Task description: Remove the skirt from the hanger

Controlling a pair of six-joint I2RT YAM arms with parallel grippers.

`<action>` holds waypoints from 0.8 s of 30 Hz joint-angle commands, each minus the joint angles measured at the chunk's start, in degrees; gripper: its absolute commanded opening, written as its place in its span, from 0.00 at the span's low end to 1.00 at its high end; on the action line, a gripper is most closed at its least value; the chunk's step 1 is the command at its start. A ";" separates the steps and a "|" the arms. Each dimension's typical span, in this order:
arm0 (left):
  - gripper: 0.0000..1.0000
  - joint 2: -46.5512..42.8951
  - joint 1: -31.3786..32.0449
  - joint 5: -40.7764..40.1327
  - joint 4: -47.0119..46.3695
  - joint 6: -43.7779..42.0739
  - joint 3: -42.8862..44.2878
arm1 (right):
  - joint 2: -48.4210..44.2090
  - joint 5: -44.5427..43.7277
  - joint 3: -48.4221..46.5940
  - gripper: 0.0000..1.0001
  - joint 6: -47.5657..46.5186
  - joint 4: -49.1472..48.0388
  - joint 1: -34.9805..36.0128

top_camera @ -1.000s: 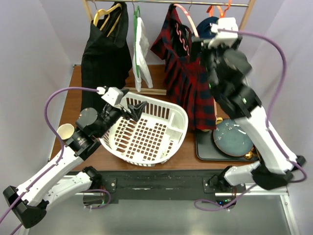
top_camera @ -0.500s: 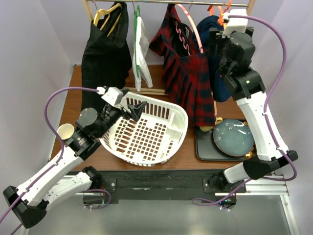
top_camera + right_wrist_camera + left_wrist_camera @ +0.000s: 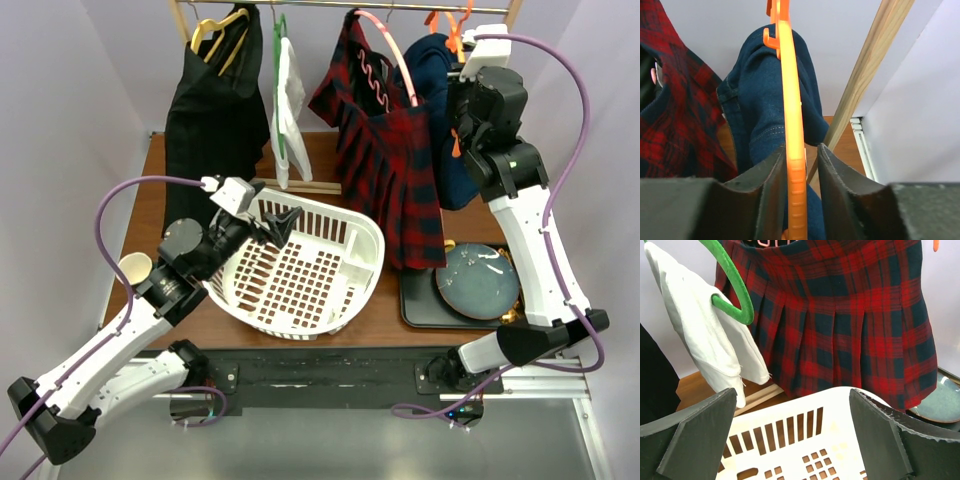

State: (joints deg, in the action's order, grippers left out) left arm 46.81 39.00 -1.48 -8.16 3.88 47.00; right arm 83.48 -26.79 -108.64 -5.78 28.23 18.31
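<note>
**On the rail, the plaid skirt hangs with no gripper on it**

At the middle of the rail (image 3: pixel 320 5) the red plaid skirt (image 3: pixel 390 170) hangs from a pink hanger (image 3: pixel 385 35), its hem reaching down past the far rim of the white basket (image 3: pixel 300 280) and beside the dark tray (image 3: pixel 415 300). Neither gripper touches it.

Just to its right, a blue denim garment (image 3: pixel 765 100) hangs on an orange hanger (image 3: pixel 790 100). The right gripper (image 3: pixel 801 150) is raised to that hanger, one finger on each side of it. One finger lies against the plastic and a thin gap shows at the other, so I cannot tell whether it is pinched.

The left gripper (image 3: pixel 792 392) hovers low over the basket with its jaws spread wide and holding nothing, facing the skirt.

Further left hang a white garment (image 3: pixel 700 335) on a green hanger (image 3: pixel 732 285) and a black garment (image 3: pixel 210 130). A blue plate (image 3: pixel 478 280) sits on the tray, and a cup (image 3: pixel 135 268) stands at the left edge of the table (image 3: pixel 320 150).
</note>
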 commanded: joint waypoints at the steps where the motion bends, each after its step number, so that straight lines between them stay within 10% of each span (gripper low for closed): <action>1: 1.00 0.30 -0.16 0.77 -2.73 -0.28 -0.07 | -0.95 1.38 -1.49 0.28 -0.02 -2.91 -0.11; 5: 1.00 0.21 -0.24 0.68 -2.65 -0.36 -0.07 | -1.30 3.49 -2.71 0.21 -0.46 -5.20 -0.11; 7: 1.00 0.30 -0.16 0.69 -2.73 -0.45 -0.07 | -1.30 3.67 -3.59 0.00 -0.55 -5.90 -0.11; 24: 1.00 0.66 -0.16 1.12 -2.65 -0.71 -0.07 | -5.26 3.67 -2.63 0.00 -2.39 -17.23 -0.11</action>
State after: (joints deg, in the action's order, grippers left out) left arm 47.59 39.00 -1.02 -8.14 3.84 47.00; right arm 83.22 -24.23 -109.06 -7.40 24.71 18.31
